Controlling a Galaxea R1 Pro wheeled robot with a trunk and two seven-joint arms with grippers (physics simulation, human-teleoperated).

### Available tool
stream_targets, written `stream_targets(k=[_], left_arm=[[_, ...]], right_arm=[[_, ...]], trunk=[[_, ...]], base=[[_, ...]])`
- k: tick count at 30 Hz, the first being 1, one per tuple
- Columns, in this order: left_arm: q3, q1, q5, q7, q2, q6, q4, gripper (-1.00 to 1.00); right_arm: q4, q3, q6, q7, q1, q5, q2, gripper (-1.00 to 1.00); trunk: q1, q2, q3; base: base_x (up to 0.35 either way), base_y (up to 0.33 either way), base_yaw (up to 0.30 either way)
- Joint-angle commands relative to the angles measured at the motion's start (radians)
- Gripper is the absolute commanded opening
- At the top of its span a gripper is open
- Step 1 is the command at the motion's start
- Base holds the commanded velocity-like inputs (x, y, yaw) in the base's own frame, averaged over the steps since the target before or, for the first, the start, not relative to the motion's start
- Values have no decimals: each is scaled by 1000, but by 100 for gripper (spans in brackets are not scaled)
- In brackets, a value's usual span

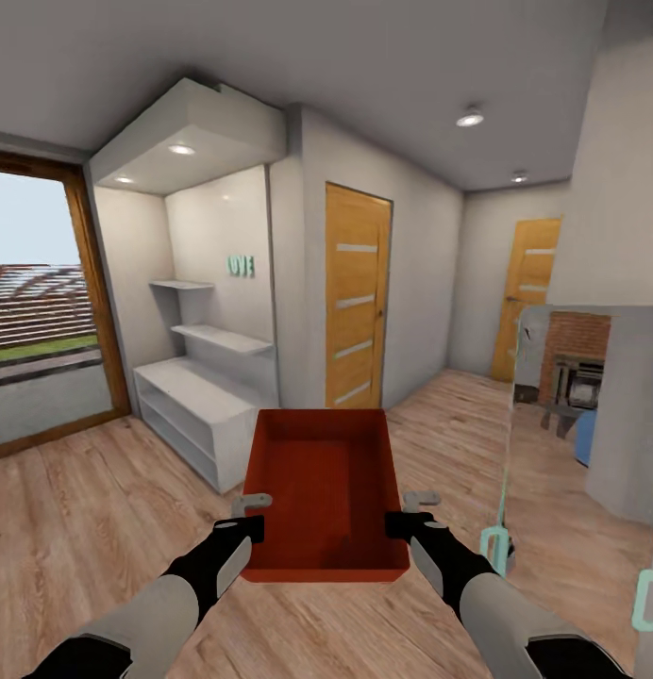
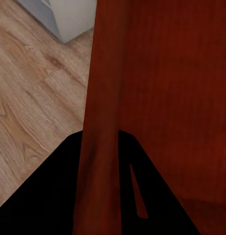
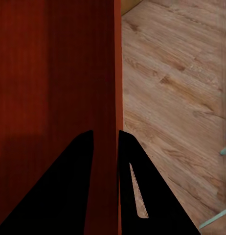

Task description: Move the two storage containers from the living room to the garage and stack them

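Observation:
One red-orange storage container [image 1: 325,490] hangs in front of me above the light wood plank floor, open side up and empty. My left gripper [image 1: 252,527] is shut on its left wall [image 2: 101,122], one finger inside and one outside. On the opposite side my right gripper [image 1: 400,523] is shut on the right wall [image 3: 107,98] in the same way. The second container is out of view. The garage and its concrete floor are out of view.
A white shelf unit [image 1: 199,415] stands ahead to the left in an alcove, beside a glass patio door [image 1: 39,321]. Two wooden doors [image 1: 357,297] [image 1: 527,297] lie ahead. At the right a glass panel edge [image 1: 515,424] is close and a brick fireplace [image 1: 577,354] is farther back.

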Motion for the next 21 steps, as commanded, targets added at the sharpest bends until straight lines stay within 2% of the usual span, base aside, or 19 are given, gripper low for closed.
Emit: stream_targets(k=[1, 10, 21], left_arm=[[40, -1, 7, 7, 41, 4, -7, -100], [40, -1, 7, 7, 41, 5, -8, -100], [40, -1, 7, 7, 41, 6, -8, -100]], right_arm=[[-1, -8, 5, 3, 0, -20, -8, -100], [-1, -8, 5, 3, 0, -20, -9, -100], [-1, -8, 4, 3, 0, -20, -10, -100]], trunk=[[1, -1, 0], [1, -1, 3], [1, -1, 4]], base=[[329, 0, -230], [329, 51, -221], [329, 107, -28]])
